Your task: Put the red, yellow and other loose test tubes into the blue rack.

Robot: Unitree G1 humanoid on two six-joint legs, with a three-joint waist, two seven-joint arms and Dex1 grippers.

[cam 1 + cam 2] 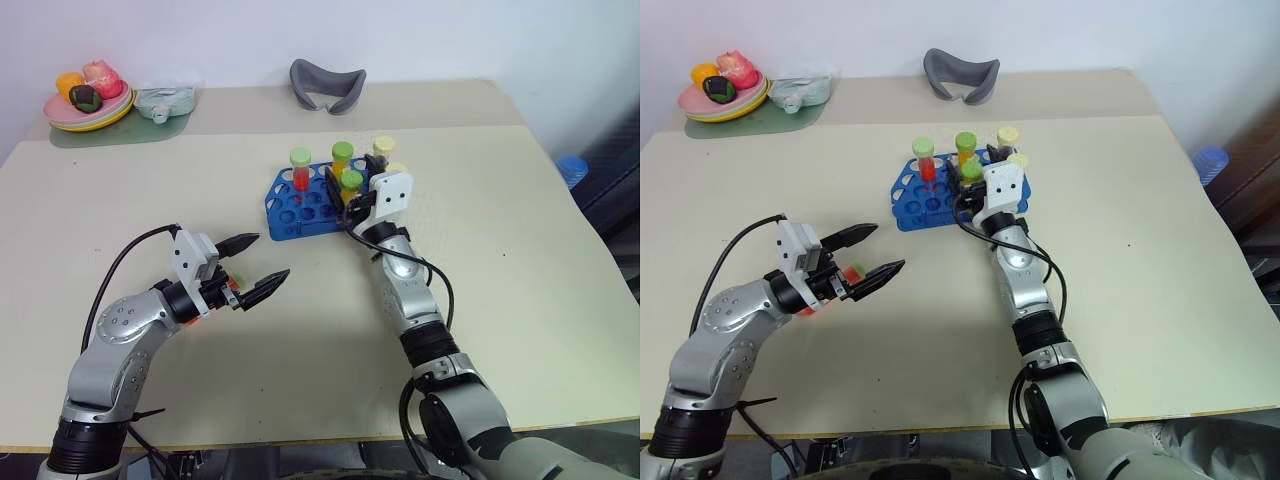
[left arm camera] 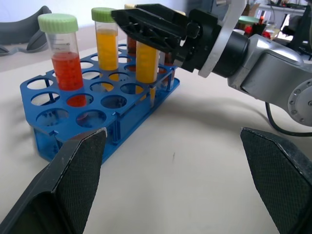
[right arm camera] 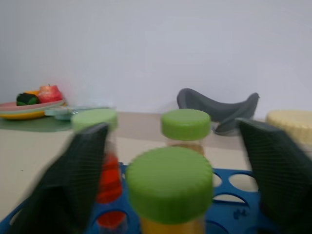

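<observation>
While my right gripper (image 1: 352,192) hung over the near right part of the blue rack (image 1: 290,210), its 2 fingers were spread wide, 1 on each side of a yellow tube with a green cap (image 3: 169,187). That tube stood upright in a hole of the rack, between my fingers, and as far as I could see neither finger pressed on it.

4 more tubes stood upright in the rack. The red tube (image 1: 300,170) with a green cap was in the left part. A second yellow-orange tube (image 1: 342,158) with a green cap stood behind the one between my fingers, and 2 dark brown tubes (image 1: 383,150) with pale yellow caps stood at the far right, close to the back of my right wrist.

My left gripper (image 1: 255,268) hovered above a loose red tube lying on the table (image 1: 150,200), well apart from the rack and nearer to me, pointing toward it. Its 2 fingers (image 2: 73,190) were spread wide too and held nothing.

At the far left corner of the table sat a plate of toy fruit (image 1: 88,100), and a grey curved thing (image 1: 327,85) lay at the far edge behind the rack.
</observation>
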